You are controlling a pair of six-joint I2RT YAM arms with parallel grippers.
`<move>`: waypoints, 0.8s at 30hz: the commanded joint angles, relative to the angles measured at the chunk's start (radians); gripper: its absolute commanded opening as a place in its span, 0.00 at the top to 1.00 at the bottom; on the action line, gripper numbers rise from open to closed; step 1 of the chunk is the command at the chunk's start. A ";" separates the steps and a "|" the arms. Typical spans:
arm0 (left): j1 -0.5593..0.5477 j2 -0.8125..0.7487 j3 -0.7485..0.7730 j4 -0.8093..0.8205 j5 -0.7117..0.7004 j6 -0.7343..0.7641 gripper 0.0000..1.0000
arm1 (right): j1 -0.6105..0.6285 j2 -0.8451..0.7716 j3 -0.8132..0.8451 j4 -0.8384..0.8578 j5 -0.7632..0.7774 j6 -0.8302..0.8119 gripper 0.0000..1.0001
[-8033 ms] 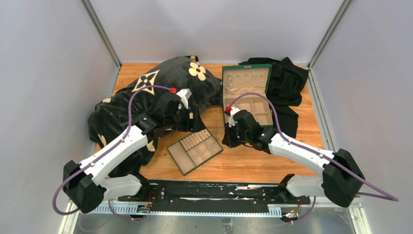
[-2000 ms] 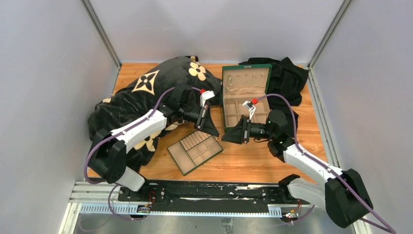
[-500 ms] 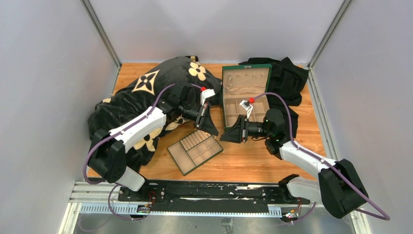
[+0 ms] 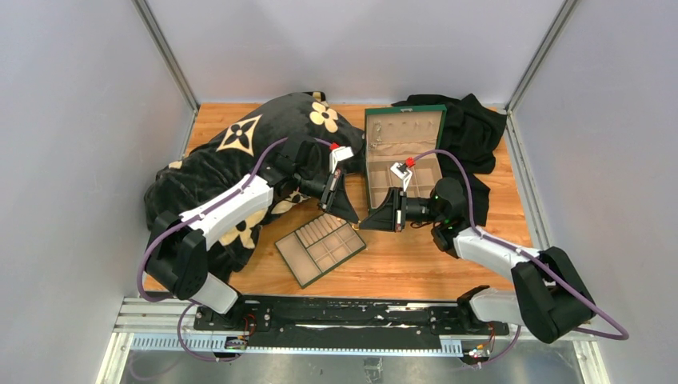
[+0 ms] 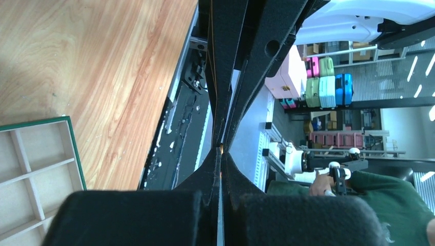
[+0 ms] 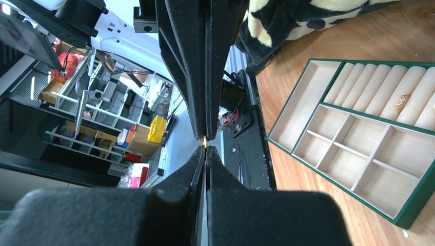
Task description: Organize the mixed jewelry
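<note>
Two-arm pinch over the middle of the wooden table.
Black plush blanket fills the left edge, green beige-lined box the far side, flat green compartment tray lies below; open room along the near edge. Left gripper and right gripper, both closed, meet on a thin gold-coloured jewelry piece; mistimed release likely drops it.

You see a counter of orange-brown wood grain, a black blanket patterned with cream flowers and diamonds, a dark green box and tray both lined beige, gold jewelry, a plain black cloth, and white-and-black arms trailing purple cables.
</note>
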 commanded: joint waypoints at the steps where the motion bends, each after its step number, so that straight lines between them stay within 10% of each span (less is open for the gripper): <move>1: 0.006 0.009 0.025 0.005 0.006 -0.002 1.00 | 0.007 -0.006 0.020 0.064 -0.021 0.011 1.00; 3: 0.006 0.006 0.025 0.007 0.005 -0.002 1.00 | 0.007 -0.009 0.022 0.039 -0.003 -0.001 1.00; 8: 0.013 -0.020 0.033 0.012 -0.005 0.001 0.46 | 0.004 -0.057 -0.003 0.024 0.069 -0.008 1.00; 11: 0.050 -0.069 0.022 0.028 -0.054 -0.001 0.34 | -0.001 -0.096 -0.002 0.001 0.092 -0.007 1.00; 19: 0.093 -0.324 -0.257 0.555 -0.318 -0.273 0.32 | -0.007 -0.166 -0.016 0.054 0.219 0.079 1.00; 24: 0.093 -0.341 -0.257 0.584 -0.367 -0.360 0.30 | -0.006 -0.122 -0.038 0.222 0.259 0.183 1.00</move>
